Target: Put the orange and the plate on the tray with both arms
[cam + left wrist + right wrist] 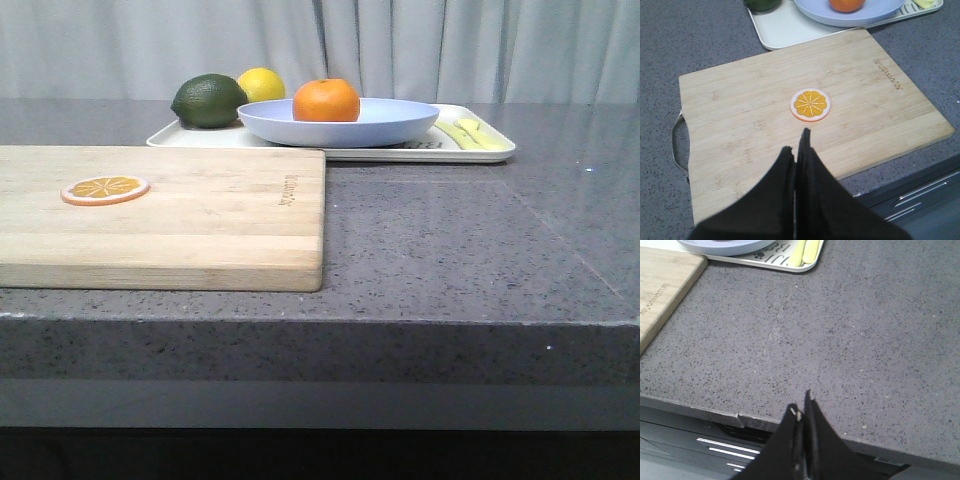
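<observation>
Both tools, left [799,145] and right [801,410], hang clenched and empty, unseen from the front. Orange [326,100] sits in plate [340,123] on tray [480,153], far across the surface [450,240]; the plate hides the orange's base.

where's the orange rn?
In the front view the orange sits in the plate on the tray, far centre of the counter, just right of the lemon and the dark green fruit.
</observation>
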### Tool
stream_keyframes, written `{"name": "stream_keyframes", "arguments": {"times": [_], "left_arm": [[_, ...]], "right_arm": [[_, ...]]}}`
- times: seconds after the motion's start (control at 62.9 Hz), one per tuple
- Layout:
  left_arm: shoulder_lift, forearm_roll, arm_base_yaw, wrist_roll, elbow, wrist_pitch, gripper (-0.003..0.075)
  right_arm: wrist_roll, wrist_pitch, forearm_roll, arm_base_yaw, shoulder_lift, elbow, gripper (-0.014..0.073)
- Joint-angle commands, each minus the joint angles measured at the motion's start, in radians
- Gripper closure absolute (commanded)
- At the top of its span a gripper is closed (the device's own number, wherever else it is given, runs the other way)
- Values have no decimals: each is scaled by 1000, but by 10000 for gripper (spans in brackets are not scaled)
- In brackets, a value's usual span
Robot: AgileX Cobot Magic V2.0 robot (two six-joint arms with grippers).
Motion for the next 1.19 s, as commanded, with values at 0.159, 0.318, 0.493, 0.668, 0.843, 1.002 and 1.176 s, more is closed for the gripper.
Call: {"name": "stream_keyframes", "arguments": {"times": [0.159, 0.318, 0.493, 0.668, 0.843, 1.002, 1.176], "left_arm": [[-27, -4, 2, -10, 14, -121, 740], [-133, 0, 81, -10, 180, -289, 740], [-331, -23, 215, -10, 391, -430, 740], [-519, -81, 309, -10, 623, -663, 740], [-614, -145, 351, -10, 752, -780, 740], [-634, -162, 353, -10, 809, -810, 740], [-632, -164, 347, -10, 849, -841, 740]], "right_arm": [[4, -63, -18, -1, 11, -24, 662], [4, -62, -18, -1, 11, -24, 662], [4, -62, -18, -1, 11, -24, 662], [4, -62, -18, -1, 11, -24, 662], [4, -62, -18, -1, 11, -24, 662], [4, -61, -18, -1, 11, -24, 662], [4, -59, -18, -1, 11, -24, 662]]}}
